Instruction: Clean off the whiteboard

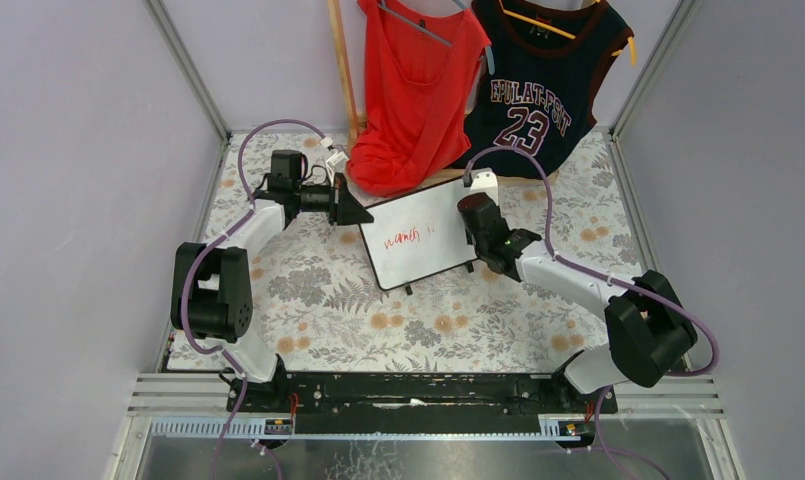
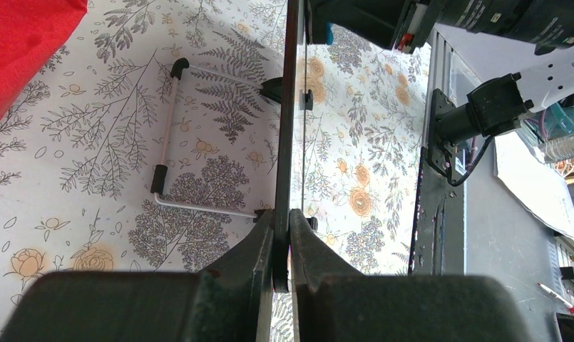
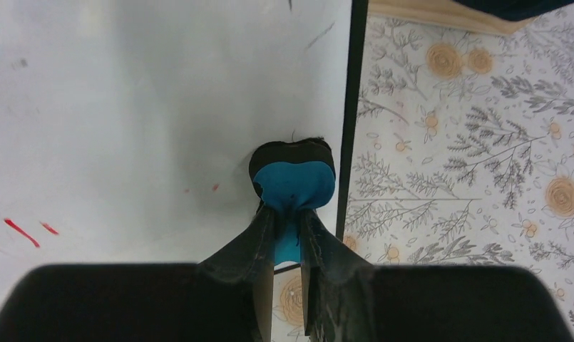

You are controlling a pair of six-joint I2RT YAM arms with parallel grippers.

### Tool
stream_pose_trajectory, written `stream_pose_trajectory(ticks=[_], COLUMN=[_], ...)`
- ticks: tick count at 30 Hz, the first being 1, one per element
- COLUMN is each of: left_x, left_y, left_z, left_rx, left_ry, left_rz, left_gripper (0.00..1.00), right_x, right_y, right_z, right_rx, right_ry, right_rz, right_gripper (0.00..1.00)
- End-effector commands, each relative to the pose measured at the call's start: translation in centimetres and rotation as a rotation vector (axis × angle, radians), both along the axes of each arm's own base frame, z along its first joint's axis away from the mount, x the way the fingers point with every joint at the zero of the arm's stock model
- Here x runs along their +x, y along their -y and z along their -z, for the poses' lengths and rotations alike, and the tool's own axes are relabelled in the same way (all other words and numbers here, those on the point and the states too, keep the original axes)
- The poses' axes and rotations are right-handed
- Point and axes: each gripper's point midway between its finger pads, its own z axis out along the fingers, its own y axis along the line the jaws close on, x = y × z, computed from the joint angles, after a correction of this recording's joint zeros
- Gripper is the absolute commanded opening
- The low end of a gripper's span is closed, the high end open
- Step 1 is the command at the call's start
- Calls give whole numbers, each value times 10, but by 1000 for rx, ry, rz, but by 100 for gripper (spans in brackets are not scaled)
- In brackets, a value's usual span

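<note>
Whiteboard [image 1: 418, 240] sat mid-table on the floral cloth [image 1: 318, 300]. Its face was tilted up toward the top cam & it was turned a bit, so its long sides ran diagonal. Red handwriting [image 1: 402, 238] was on the left-centre part of the face; the rest looked white.

L gripper [image 1: 362, 211] was at the board's upper-left corner. The L wrist cam showed its fingers [image 2: 259, 242] clamped shut on the thin black frame, w/ the board seen edge-on btwn them & running up the pic. To the left of the board in that view, a wire stand [image 2: 166, 153] w/ black tips lay on the cloth, joined to the frame by black clips.

R gripper [image 1: 475, 212] was over the board's right side, near the right edge. Its fingers [image 3: 248, 242] were closed on a blue eraser [image 3: 292, 187]. The eraser's dark felt pad looked to touch the white face, just beside the black frame strip. A few red strokes [image 3: 20, 231] showed low-left in the R wrist view, well apart from the eraser, w/ a couple of tiny red specks nearer it.

At the back of the table a red top [image 1: 413, 90] & a dark jersey [image 1: 538, 95] marked "23" hung from a wooden rack [image 1: 343, 70]. Their hems were touching or just behind the board's far edge; couldn't tell which.
</note>
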Motion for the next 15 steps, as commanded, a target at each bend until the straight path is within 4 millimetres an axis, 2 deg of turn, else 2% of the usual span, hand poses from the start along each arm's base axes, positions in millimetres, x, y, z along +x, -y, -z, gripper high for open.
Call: stream_pose_trajectory(ticks=[1, 6, 10, 15], left_x=[-4, -3, -1, -1], left_y=[-5, -5, -5, -5], left_z=[20, 17, 16, 16], left_rx=[62, 60, 60, 59], left_ry=[-28, -25, -22, -26], left_rz=[-22, -24, -25, -26], left_gripper=[0, 0, 0, 0], right_x=[25, 25, 21, 15], right_y=[-5, -16, -26, -55], right_z=[-39, -43, -29, -18], right_rx=[37, 86, 125, 219], right_ry=[99, 92, 63, 18], right_rz=[28, -5, -41, -125], right_gripper=[0, 0, 0, 0])
